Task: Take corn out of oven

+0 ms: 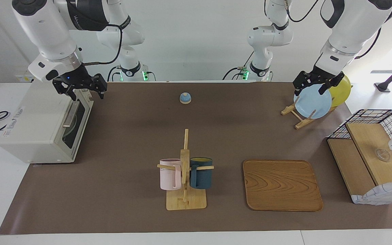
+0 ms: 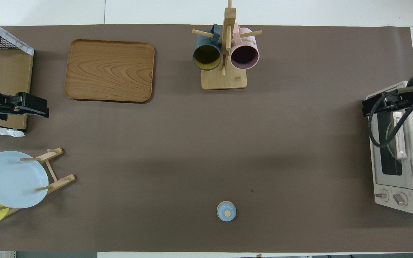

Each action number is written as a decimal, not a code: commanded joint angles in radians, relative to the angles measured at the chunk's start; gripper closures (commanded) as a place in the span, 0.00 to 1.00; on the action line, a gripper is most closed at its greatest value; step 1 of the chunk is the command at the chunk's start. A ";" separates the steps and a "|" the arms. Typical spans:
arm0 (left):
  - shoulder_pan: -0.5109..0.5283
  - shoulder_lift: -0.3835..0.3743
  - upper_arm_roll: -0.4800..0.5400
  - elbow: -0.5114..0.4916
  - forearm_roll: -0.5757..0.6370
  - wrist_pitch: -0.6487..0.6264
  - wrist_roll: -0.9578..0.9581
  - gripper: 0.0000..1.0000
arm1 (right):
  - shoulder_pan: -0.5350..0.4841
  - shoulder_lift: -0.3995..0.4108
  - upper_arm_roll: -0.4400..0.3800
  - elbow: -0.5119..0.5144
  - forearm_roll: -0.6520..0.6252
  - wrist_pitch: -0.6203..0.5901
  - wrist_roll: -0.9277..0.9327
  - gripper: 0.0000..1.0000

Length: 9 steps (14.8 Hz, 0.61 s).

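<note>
The off-white oven (image 1: 36,126) stands at the right arm's end of the table, its dark glass door shut and the silver bar handle (image 1: 69,115) in front. It also shows in the overhead view (image 2: 396,168). The corn is hidden; nothing yellow shows through the glass. My right gripper (image 1: 86,93) is open and hangs over the top front edge of the oven, just above the handle; in the overhead view it (image 2: 369,107) covers the oven's corner. My left gripper (image 1: 310,90) is open and empty, up in the air near the wire basket, and waits.
A mug tree (image 1: 184,170) with a pink and a dark blue mug stands mid-table. Beside it lies a wooden tray (image 1: 281,185). A rack holds a blue plate (image 1: 313,103) and a yellow plate (image 1: 342,90). A black wire basket (image 1: 373,149) and a small blue lid (image 1: 185,98) also stand here.
</note>
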 commanded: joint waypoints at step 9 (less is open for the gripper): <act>0.017 -0.009 -0.010 0.001 -0.013 -0.017 0.007 0.00 | -0.012 -0.024 0.004 -0.050 0.021 0.028 0.013 0.00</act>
